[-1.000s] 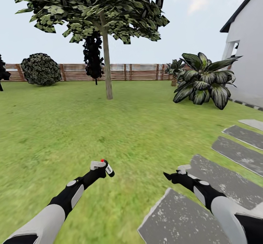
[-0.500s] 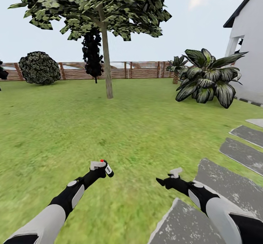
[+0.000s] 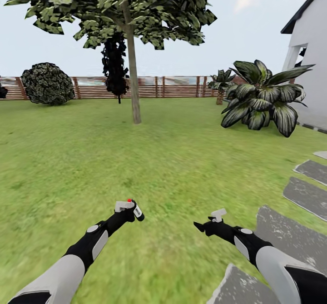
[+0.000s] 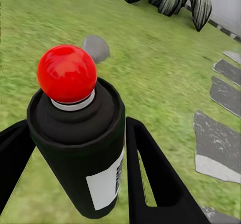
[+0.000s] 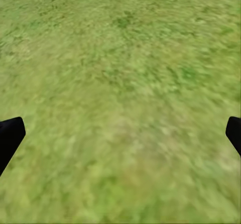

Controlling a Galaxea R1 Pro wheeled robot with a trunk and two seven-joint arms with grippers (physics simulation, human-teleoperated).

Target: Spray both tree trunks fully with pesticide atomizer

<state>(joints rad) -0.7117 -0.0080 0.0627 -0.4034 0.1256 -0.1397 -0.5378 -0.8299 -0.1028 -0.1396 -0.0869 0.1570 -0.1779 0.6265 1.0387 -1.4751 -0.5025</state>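
My left gripper (image 3: 135,210) is shut on the pesticide atomizer (image 3: 136,211), held low over the lawn. In the left wrist view the atomizer (image 4: 80,148) is a dark can with a white label and a red knob on top, and a black finger (image 4: 150,174) presses on each side. One tree stands ahead on the grass, its straight grey-brown trunk (image 3: 135,90) far beyond my arms, under a blotchy green canopy (image 3: 122,4). My right gripper (image 3: 205,226) hangs open above the grass; in the right wrist view its fingertips (image 5: 10,138) sit wide apart with nothing between them.
Grey stepping stones (image 3: 313,195) run along the right. A big broad-leaved plant (image 3: 263,104) and a white house wall (image 3: 313,67) stand at the right. A brown slat fence (image 3: 172,87), a round shrub (image 3: 47,83) and a dark conifer (image 3: 116,67) line the back.
The whole view has shifted, so the camera moved: the stepping stones slid right and out of the lower edge, and the plant looms larger. My left gripper still holds the atomizer.
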